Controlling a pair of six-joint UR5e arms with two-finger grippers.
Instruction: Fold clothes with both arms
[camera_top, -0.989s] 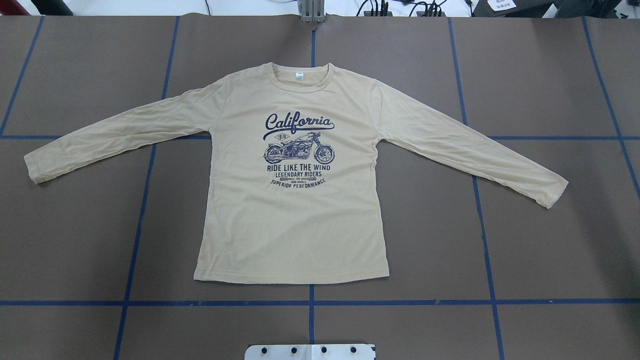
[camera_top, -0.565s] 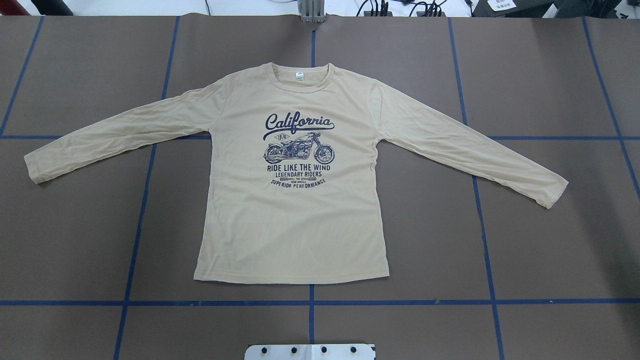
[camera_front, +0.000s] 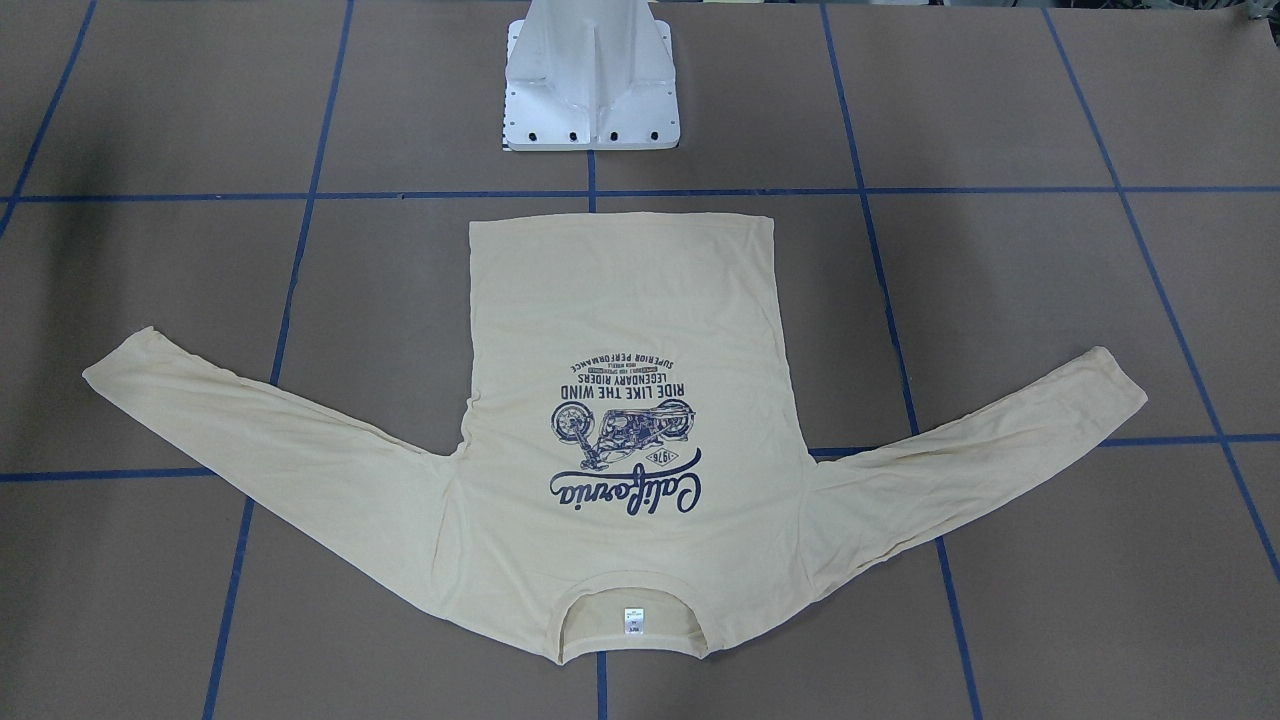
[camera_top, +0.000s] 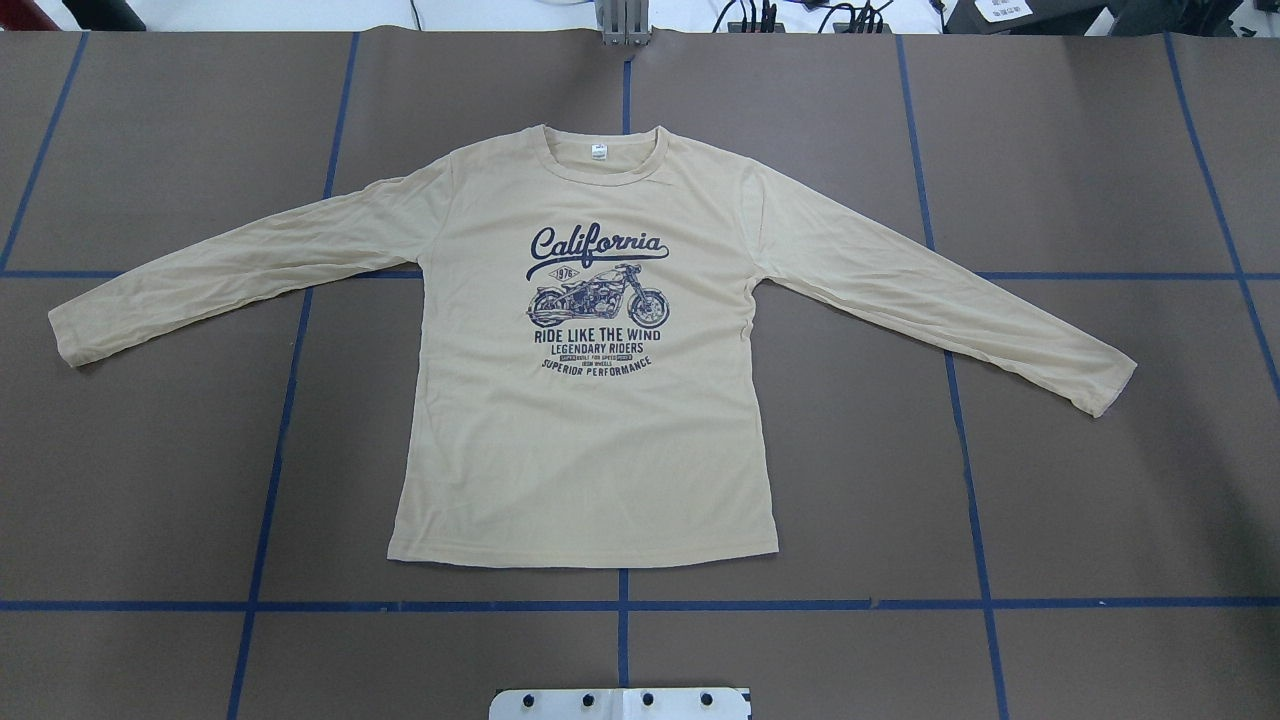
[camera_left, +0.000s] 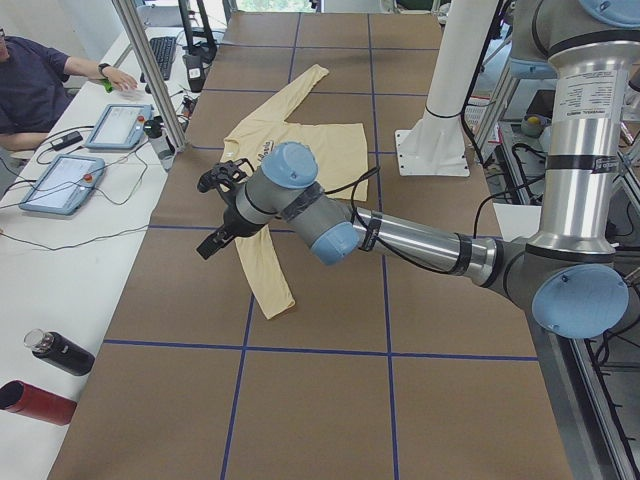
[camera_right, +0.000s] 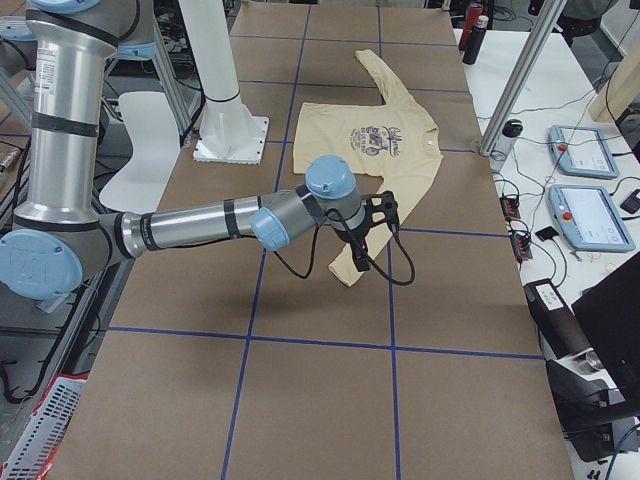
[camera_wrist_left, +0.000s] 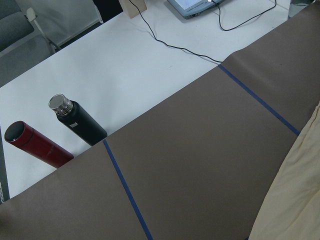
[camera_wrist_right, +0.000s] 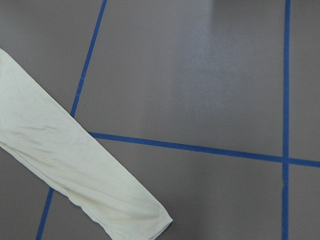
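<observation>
The cream-yellow long-sleeved T-shirt (camera_top: 590, 430) lies flat and print-up on the brown table, both sleeves spread out; it also shows in the front view (camera_front: 625, 300). Neither arm shows in the overhead or front views. In the left side view my left gripper (camera_left: 207, 215) hovers above the near sleeve (camera_left: 265, 270). In the right side view my right gripper (camera_right: 372, 238) hovers above the other sleeve's cuff (camera_right: 345, 270). Both grippers are open. The right wrist view shows that sleeve (camera_wrist_right: 65, 165); the left wrist view shows a cloth edge (camera_wrist_left: 295, 200).
The white pedestal base (camera_front: 590, 80) stands behind the shirt's hem. A black bottle (camera_wrist_left: 77, 120) and a red one (camera_wrist_left: 37, 145) stand on the white side table. Tablets (camera_left: 60, 180), an operator (camera_left: 30, 80) and an aluminium post (camera_right: 520, 80) line the far edge.
</observation>
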